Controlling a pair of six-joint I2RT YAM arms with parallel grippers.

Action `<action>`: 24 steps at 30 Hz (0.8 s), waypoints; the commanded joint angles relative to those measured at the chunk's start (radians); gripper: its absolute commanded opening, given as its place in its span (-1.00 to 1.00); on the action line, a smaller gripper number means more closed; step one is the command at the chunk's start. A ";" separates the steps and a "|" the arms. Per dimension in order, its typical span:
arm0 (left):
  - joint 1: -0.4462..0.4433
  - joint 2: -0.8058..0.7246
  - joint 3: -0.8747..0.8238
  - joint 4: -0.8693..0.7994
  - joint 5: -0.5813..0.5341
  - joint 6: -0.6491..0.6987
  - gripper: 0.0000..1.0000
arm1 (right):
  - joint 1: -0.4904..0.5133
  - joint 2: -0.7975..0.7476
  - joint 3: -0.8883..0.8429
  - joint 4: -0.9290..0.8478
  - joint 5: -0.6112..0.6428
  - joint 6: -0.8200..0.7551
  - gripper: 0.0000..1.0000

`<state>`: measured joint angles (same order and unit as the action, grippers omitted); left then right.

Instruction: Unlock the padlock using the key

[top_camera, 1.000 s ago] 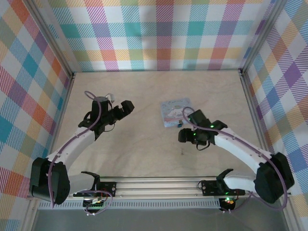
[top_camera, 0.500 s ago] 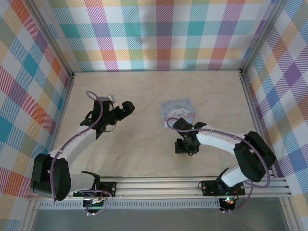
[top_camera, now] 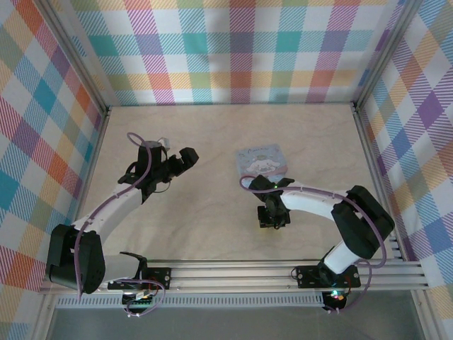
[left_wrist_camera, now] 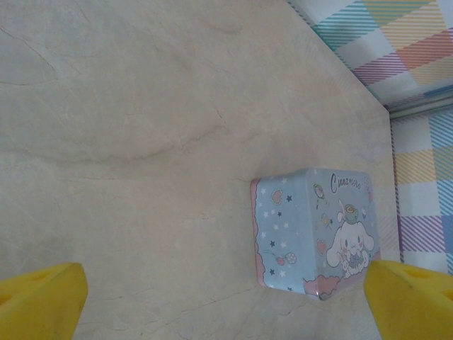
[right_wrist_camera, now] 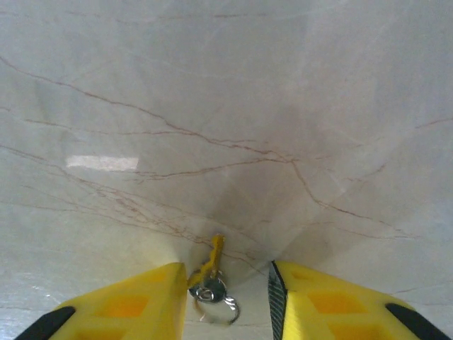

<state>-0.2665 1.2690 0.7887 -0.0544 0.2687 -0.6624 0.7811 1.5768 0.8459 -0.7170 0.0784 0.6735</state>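
Top camera: overhead, whole desk (top_camera: 212, 142). Right wrist camera: low, close to the surface. Left wrist shares the tin (left_wrist_camera: 315, 230) with top.

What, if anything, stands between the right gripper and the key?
Nothing visible. In the right wrist view the key lies on the table, between the yellow fingers of the right gripper, which are not yet shut on it.

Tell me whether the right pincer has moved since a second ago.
Yes. The right pincer was beside the pale blue tin and has drawn away from it, toward the rail at the near edge.
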 commanded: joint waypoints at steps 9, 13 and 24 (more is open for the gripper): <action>-0.009 0.000 0.038 -0.034 -0.013 0.011 1.00 | 0.032 -0.001 0.006 -0.011 -0.016 0.029 -0.45; -0.010 -0.002 0.038 -0.039 -0.014 0.013 1.00 | 0.038 -0.001 0.004 -0.016 -0.013 0.035 -0.52; -0.010 -0.007 0.041 -0.049 -0.023 0.016 1.00 | 0.053 -0.022 0.009 -0.050 0.018 0.045 -0.76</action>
<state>-0.2665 1.2690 0.8032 -0.0811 0.2600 -0.6617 0.8265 1.5745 0.8463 -0.7280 0.0795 0.7002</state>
